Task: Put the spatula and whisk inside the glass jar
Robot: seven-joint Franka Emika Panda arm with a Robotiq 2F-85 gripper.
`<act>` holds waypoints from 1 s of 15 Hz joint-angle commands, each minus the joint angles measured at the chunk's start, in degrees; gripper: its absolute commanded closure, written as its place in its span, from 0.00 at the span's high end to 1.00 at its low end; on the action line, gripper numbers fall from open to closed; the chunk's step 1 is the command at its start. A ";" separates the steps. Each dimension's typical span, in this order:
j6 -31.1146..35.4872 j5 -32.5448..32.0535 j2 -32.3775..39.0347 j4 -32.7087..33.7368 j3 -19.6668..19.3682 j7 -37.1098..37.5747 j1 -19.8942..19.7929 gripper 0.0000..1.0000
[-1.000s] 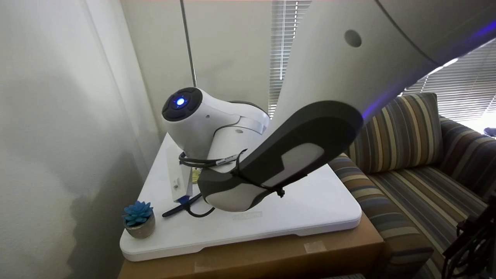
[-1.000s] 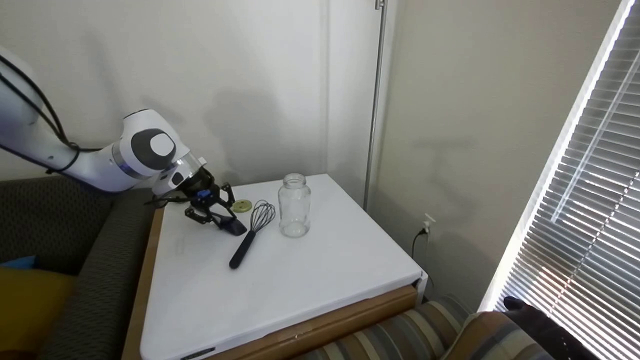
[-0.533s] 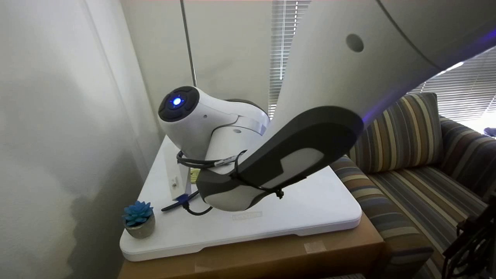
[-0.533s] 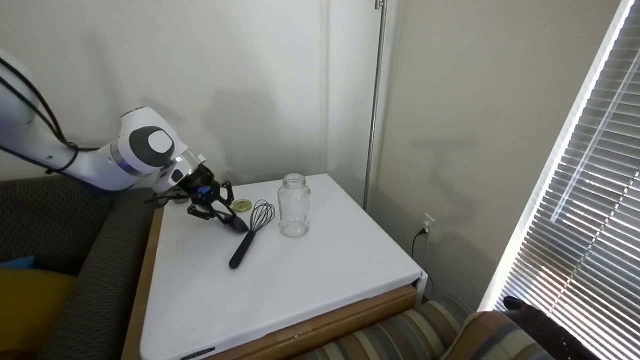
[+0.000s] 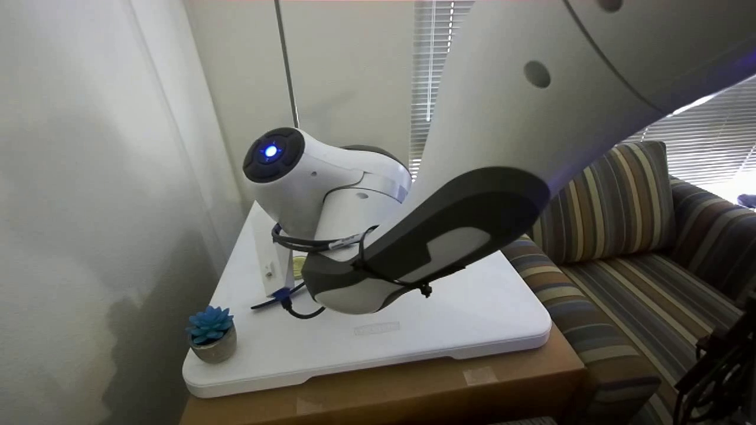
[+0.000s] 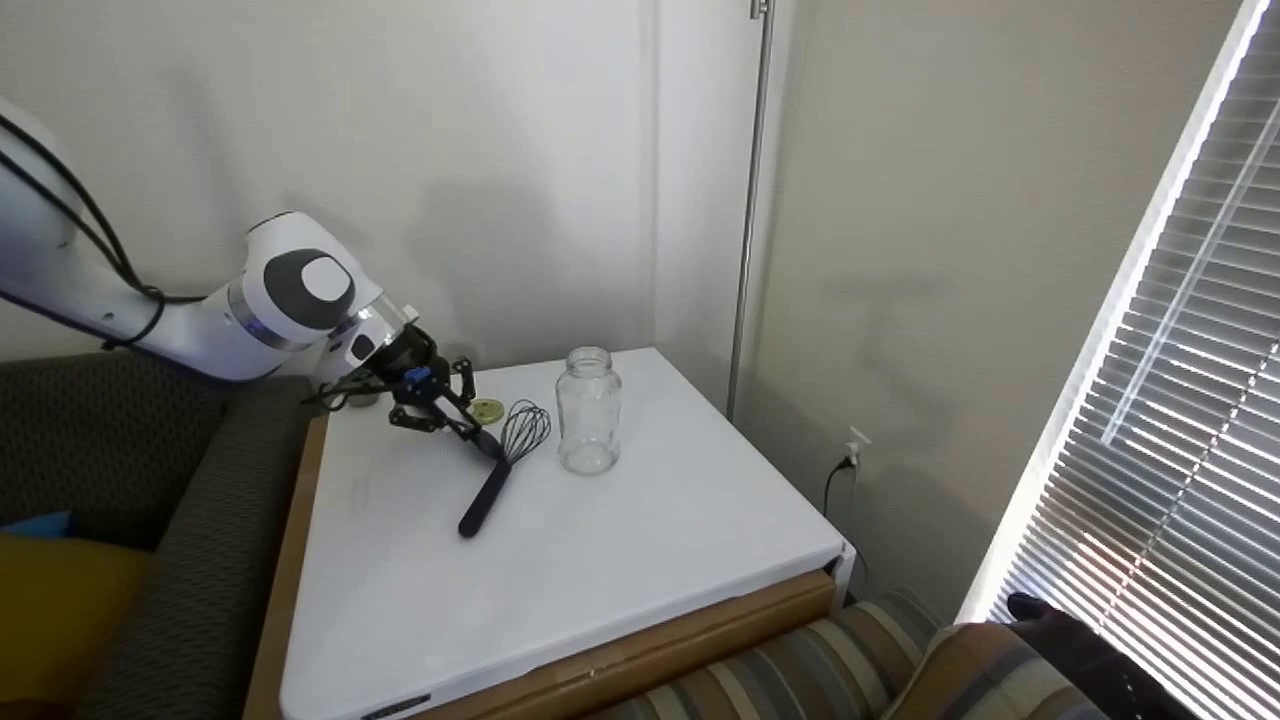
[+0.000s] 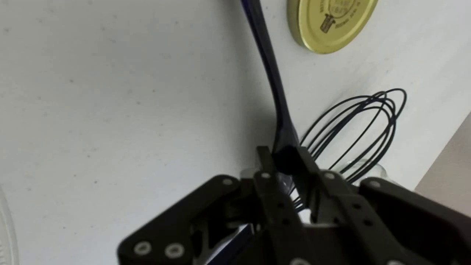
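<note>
My gripper [image 7: 283, 154] is closed around the black spatula [image 7: 270, 66], one finger on each side where its neck widens into the head. The spatula's handle runs up the wrist view, with a shadow beside it. Its head [image 6: 487, 444] pokes past the fingertips and overlaps the whisk's neck in an exterior view; whether they touch I cannot tell. The whisk [image 6: 488, 498] lies on the table, wire head [image 7: 353, 129] close beside my gripper. Upright past it stands the glass jar [image 6: 590, 420], lidless. Jar and whisk are hidden behind the arm in an exterior view [image 5: 366, 224].
A gold lid [image 7: 331, 22] lies flat near the whisk's wires. At a corner of the white table [image 6: 600, 580] sits a potted blue succulent [image 5: 211, 333]. A pale round rim [image 7: 7, 228], unclear what, shows at the wrist view's left edge. Striped sofa [image 5: 596, 200] beside the table.
The jaws have narrowed onto the spatula. Its head has shifted toward the whisk and rolled from flat to more edge-on. Whisk and jar have stayed put.
</note>
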 commanded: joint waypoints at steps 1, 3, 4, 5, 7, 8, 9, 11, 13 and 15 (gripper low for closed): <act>1.22 3.47 3.37 0.61 -0.83 0.00 0.55 0.04; 1.09 4.59 3.58 0.61 -1.62 0.00 1.08 0.05; 1.14 5.23 3.62 0.44 -2.15 0.00 1.47 0.04; 1.18 6.04 3.67 0.25 -2.69 0.00 1.90 0.05; 0.83 8.64 4.25 -0.28 -5.21 -0.01 3.74 0.05; 0.98 9.65 4.60 -0.55 -6.46 -0.02 4.61 0.03; 0.96 10.73 4.96 -0.93 -7.87 -0.02 5.63 0.01; 0.81 12.86 5.84 -1.28 -9.95 -0.03 7.20 0.02; 1.20 13.46 6.04 -1.44 -10.37 -0.03 7.72 0.01; 1.30 12.29 5.49 -0.70 -9.31 -0.02 6.66 0.02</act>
